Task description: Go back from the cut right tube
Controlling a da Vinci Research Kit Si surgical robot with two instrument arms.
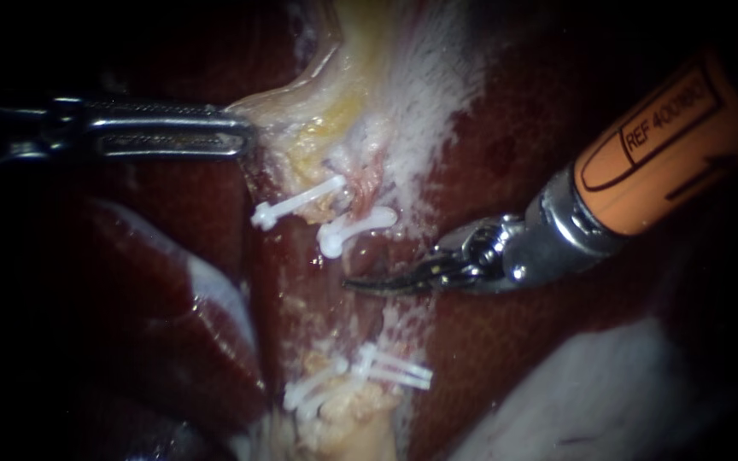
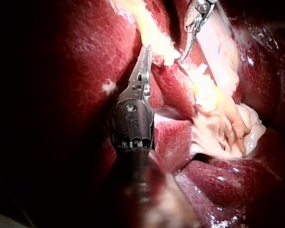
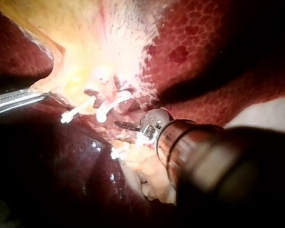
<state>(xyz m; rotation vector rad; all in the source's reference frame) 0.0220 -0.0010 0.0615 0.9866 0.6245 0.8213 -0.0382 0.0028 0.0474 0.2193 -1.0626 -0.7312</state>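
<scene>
My left instrument (image 1: pixel 245 130) has its jaws clamped on pale tissue (image 1: pixel 301 107), holding it taut. My right instrument (image 1: pixel 362 283), blades together, lies between the upper clips (image 1: pixel 354 227) and lower clips (image 1: pixel 390 367), seemingly ready to withdraw.

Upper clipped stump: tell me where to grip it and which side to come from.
Probably the pinkish stump tissue above the two upper clips, not the clips. Come from the endoscope view's right, crosswise: it runs top to bottom, the left instrument holds the yellow flap on its left, and the right instrument lies on the free side.
</scene>
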